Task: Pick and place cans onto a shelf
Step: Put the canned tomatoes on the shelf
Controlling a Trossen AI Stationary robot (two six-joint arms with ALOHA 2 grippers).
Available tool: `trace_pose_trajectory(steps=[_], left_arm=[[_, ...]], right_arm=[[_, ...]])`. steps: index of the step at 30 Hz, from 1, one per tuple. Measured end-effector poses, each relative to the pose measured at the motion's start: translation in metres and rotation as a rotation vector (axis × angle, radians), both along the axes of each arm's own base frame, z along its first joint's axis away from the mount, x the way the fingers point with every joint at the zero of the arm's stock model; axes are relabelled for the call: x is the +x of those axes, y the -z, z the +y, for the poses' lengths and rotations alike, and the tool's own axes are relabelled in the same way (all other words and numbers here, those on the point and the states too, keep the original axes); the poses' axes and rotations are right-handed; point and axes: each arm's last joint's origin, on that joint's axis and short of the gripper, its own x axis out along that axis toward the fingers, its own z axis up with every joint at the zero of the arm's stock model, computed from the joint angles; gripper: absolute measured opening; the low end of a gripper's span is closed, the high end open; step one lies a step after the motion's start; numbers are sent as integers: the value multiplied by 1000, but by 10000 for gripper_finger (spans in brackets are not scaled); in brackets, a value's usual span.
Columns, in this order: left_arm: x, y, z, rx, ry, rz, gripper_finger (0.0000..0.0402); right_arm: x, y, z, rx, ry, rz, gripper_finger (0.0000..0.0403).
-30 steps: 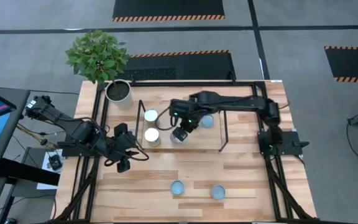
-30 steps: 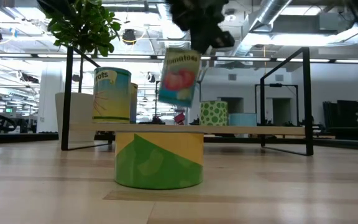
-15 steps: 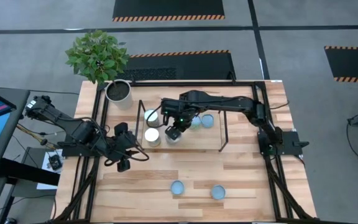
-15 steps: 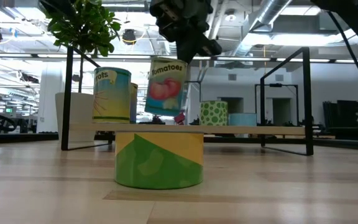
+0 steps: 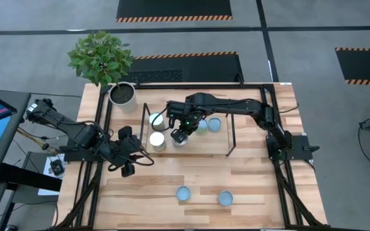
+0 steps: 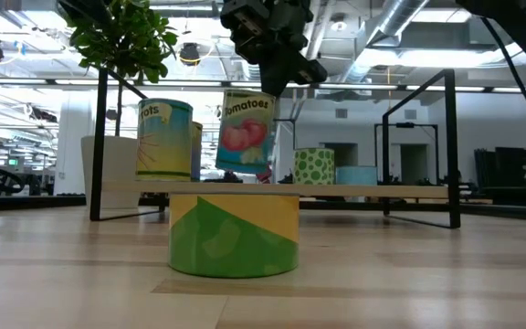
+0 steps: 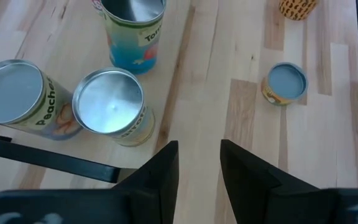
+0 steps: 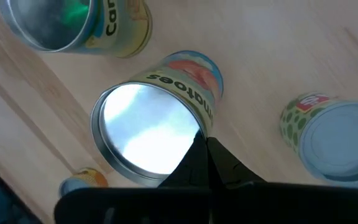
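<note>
Right gripper (image 5: 180,131): pinching the rim of a silver-topped tomato can with a blue and red label (image 6: 245,132), fingers closed on it from above so the can is hanging slightly tilted.
Tomato can position: sitting just above or barely touching the low light-wood shelf with black wire uprights (image 5: 220,144), its base near the board in the low view; probably being lowered for release.
Neighbours on the shelf: two silver-topped cans (image 5: 156,119) standing just beside it toward the left end, and pale-blue-topped cans (image 5: 214,124) on its other side, so the slot being filled is the gap between them.
Left gripper (image 5: 126,168): waiting over the tabletop in front of the shelf's left end, fingers parted and holding nothing.
Cans not yet shelved: two pale-blue-topped tins (image 5: 184,193) lying on the table's front part, well apart from the shelf.
White plant pot (image 5: 123,94): standing at the back corner, clear of the work.
</note>
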Motion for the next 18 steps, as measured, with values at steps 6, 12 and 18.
trace_pose_trajectory(steps=[6,12,18], left_arm=[[0,0,0,4,4,0,105],[0,0,0,3,3,0,105],[0,0,0,-3,-3,-1,105]], right_arm=[[0,0,0,-38,-42,-2,0],[4,5,1,-46,-60,-3,0],[11,15,6,-50,-88,0,0]])
